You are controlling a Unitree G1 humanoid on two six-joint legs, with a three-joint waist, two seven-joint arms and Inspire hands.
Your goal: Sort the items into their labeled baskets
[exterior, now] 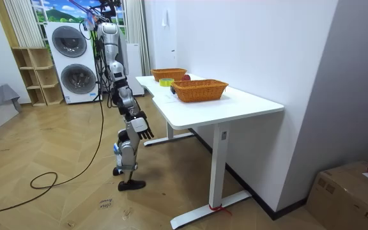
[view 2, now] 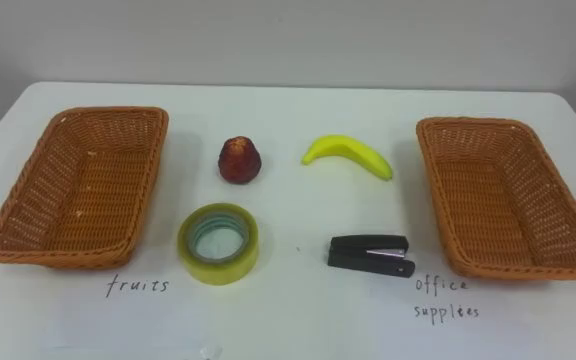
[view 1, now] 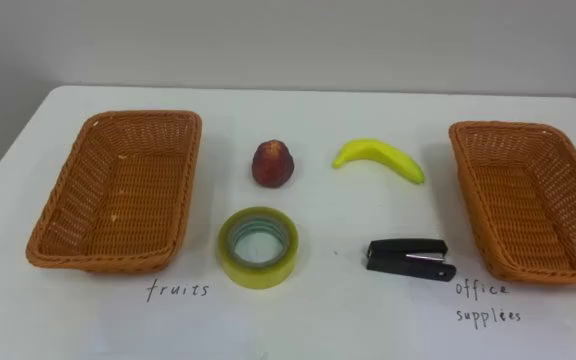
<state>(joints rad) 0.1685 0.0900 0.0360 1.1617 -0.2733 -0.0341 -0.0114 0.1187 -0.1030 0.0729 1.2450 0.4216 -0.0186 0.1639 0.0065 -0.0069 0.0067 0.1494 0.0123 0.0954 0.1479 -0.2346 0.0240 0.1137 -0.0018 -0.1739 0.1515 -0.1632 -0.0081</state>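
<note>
So nothing's sorted yet; the left basket (view 1: 143, 114) has a handwritten label (view 1: 178, 290) marking it for fruit, the right basket (view 1: 508, 127) is marked for office stuff, and both are empty. All four things lie on the white tabletop (view 1: 318, 325) in the gap between them, which I'd guess is on purpose so either arm can get at them; apple (view 1: 273, 163) and banana (view 1: 380, 156) in the back row, tape roll (view 1: 258, 270) and stapler (view 1: 408, 256) in front. Bit sneaky though; the banana lies nearer the office basket and the tape nearer the fruit one, so those two have to cross over. The tape lies flat, hole up; the stapler is closed. In the room view the robot stands at the tabletop's long edge, facing it; its right hand (exterior: 144, 126) hangs low beside that edge, fingers loosely straight and holding nothing, as far as I can make out. My pick for a first move: the apple, it's near the fruit basket.
</note>
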